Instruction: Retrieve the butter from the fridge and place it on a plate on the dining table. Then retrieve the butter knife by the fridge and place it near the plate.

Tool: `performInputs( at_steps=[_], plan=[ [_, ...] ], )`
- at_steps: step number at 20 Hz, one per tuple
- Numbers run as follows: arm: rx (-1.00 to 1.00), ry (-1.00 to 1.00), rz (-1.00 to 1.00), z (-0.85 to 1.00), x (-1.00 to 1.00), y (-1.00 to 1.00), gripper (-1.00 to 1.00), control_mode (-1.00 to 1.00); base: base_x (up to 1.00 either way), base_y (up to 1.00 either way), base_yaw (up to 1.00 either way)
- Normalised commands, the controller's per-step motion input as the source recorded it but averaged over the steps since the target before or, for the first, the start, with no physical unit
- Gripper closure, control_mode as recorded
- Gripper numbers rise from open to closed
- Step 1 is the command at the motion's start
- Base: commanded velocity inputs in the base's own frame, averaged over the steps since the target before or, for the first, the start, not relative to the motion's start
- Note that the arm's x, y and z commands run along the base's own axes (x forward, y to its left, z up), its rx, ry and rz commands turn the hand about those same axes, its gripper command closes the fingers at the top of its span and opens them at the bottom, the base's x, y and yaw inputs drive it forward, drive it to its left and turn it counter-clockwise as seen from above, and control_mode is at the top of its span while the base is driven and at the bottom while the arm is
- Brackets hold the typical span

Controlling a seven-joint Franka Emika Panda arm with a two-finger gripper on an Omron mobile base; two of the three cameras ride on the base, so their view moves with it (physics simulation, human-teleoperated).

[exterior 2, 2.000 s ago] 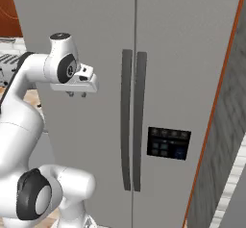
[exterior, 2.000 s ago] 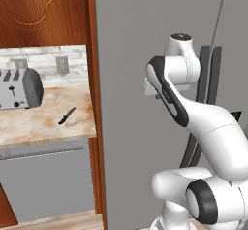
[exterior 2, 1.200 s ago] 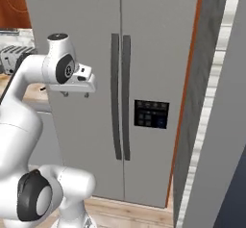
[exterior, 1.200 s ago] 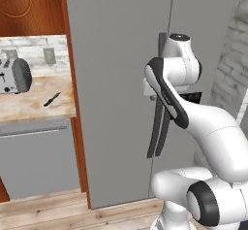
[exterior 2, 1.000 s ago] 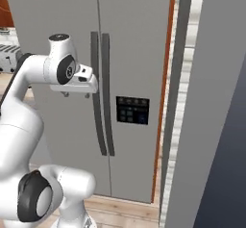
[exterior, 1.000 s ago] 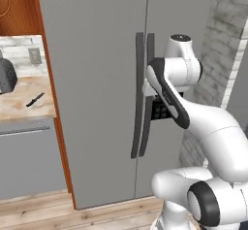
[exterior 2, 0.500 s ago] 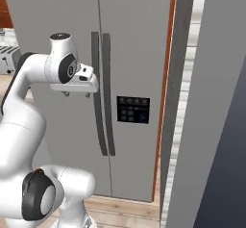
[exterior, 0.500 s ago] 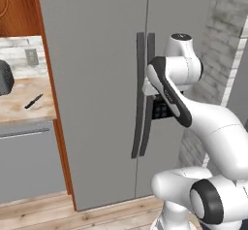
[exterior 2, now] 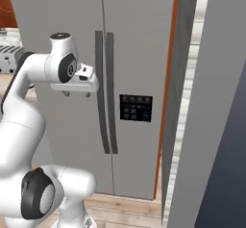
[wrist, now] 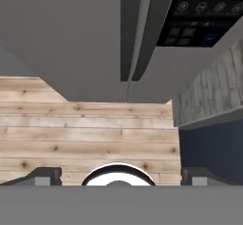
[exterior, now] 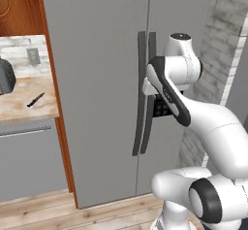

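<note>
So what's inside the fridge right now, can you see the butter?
No. Both doors of the fridge are shut, handles side by side, so the shelves and anything on them are covered. Outside, the knife lies on the counter to its left.

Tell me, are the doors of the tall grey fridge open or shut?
Shut: both doors of the tall grey fridge sit flush, their dark handles side by side.

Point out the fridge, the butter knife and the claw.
fridge (exterior: 101, 78), left base view, flat front of its left door.
butter knife (exterior: 35, 100), left base view, middle of the knife lying on the counter.
claw (exterior 2: 77, 94), right base view, between the two short fingertips under the hand.
</note>
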Motion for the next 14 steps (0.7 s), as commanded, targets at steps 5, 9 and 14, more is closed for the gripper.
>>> performInputs(
  at_steps=[5, 9, 14],
  plan=[
    [0.0, 0.0, 0.0, 0.0, 0.0, 0.0, -1.0, 1.0, -0.46, 0.0, 0.0],
    [0.0, 0.0, 0.0, -0.01, 0.0, 0.0, -1.0, -1.0, -0.12, 0.0, 0.0],
    [0.0, -0.06, 0.0, -0.09, 0.18, -0.02, -1.0, -1.0, 0.0, 0.0, 0.0]
  ],
)
